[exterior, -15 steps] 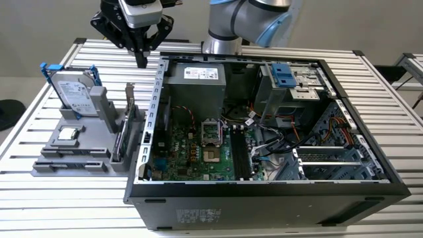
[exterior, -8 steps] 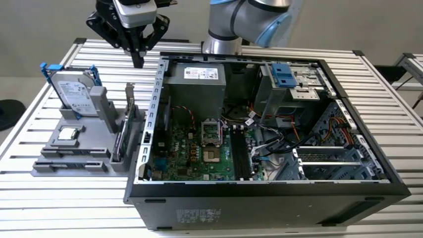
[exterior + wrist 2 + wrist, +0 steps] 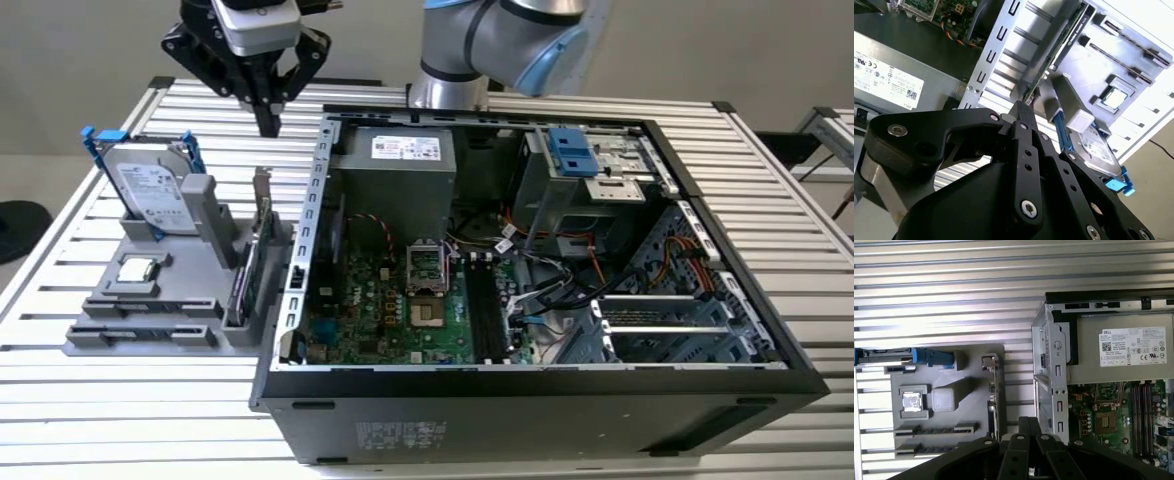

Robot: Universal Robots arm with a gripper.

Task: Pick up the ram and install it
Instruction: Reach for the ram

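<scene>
Gripper [image 3: 270,120]: black fingers pressed together to one point, nothing between them, hanging in the air
Expansion card [image 3: 263,205]: just below the fingertips, upright on edge in the grey fixture, its metal bracket the part nearest the tips
Ram [image 3: 243,288]: past the card from the fingers, a thin dark stick on edge in the same fixture, untouched and well apart from the tips
Grey fixture [image 3: 100,250]: under the fingers, also bearing a processor chip [image 3: 138,268] and a hard drive [image 3: 147,190] with blue rails
Computer case [image 3: 534,420]: beside the fingers toward the exterior view's right, open, motherboard [image 3: 400,310] showing inside
</scene>
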